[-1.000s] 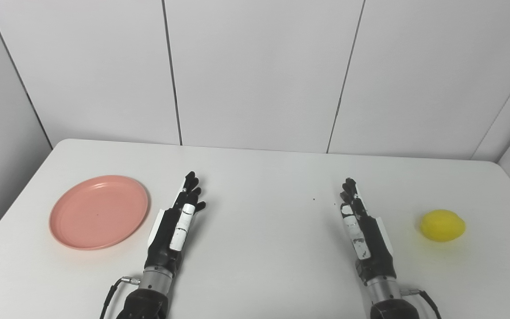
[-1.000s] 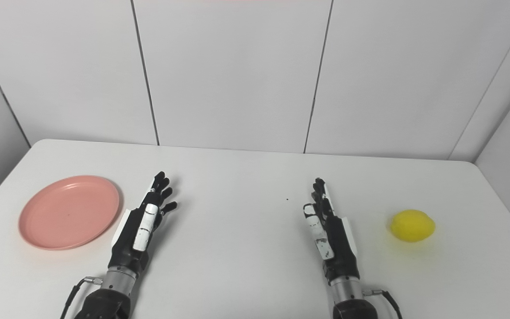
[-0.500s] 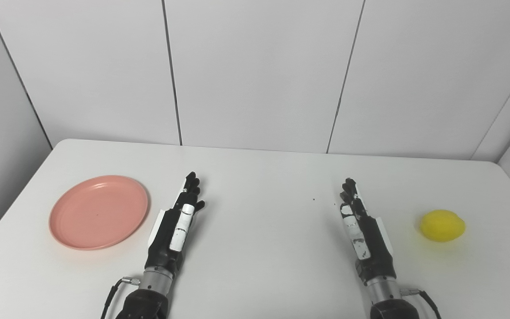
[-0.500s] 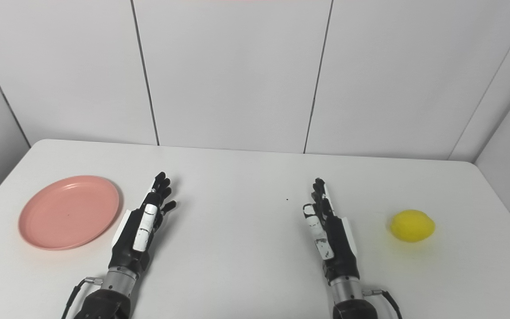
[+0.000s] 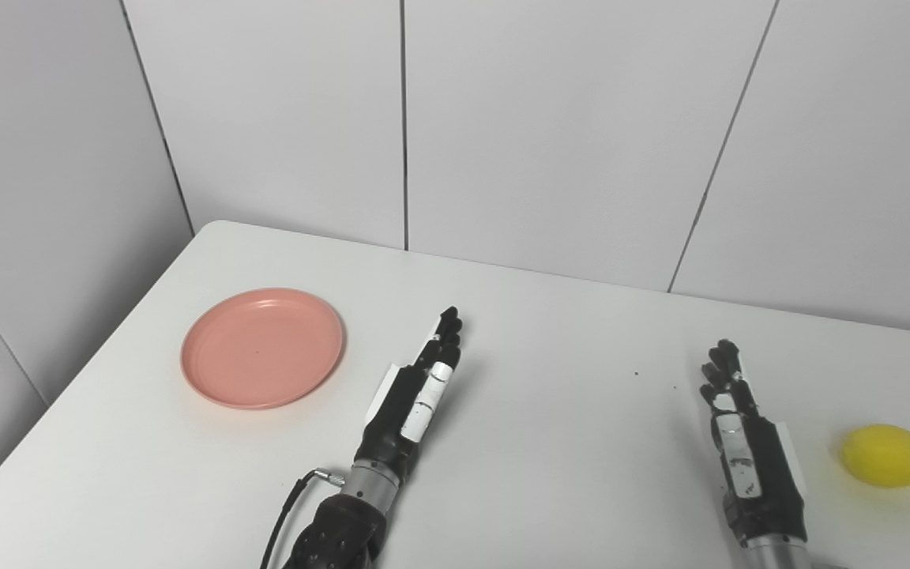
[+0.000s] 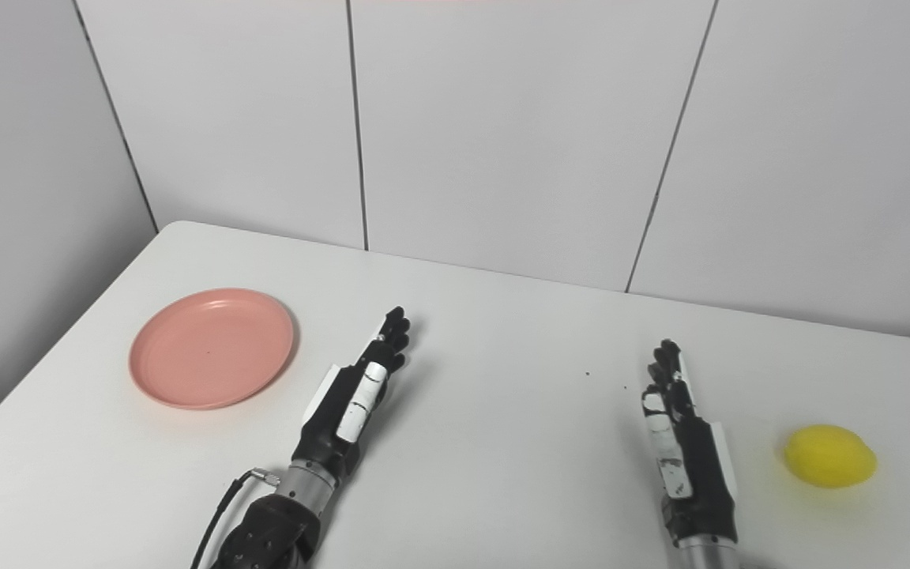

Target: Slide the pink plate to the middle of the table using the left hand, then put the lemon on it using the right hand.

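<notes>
A round pink plate (image 5: 262,348) lies flat and empty on the left part of the white table (image 5: 565,340). A yellow lemon (image 5: 888,455) lies on the table at the far right. My left hand (image 5: 415,395) rests near the table's middle, fingers stretched forward, open and empty, a short way right of the plate and apart from it. My right hand (image 5: 743,438) lies flat with fingers stretched forward, open and empty, a little left of the lemon and not touching it. The same scene shows in the right eye view, with the plate (image 6: 212,347) and the lemon (image 6: 830,456).
White wall panels (image 5: 550,118) stand close behind the table's far edge. A grey wall (image 5: 36,197) runs along the left side. A few dark specks (image 5: 636,374) lie on the table between the hands.
The whole picture has shifted, so the camera has turned to the left. The left hand's fingers have drawn closer together. The right hand has moved a little to the right; the plate and the lemon have not visibly moved.
</notes>
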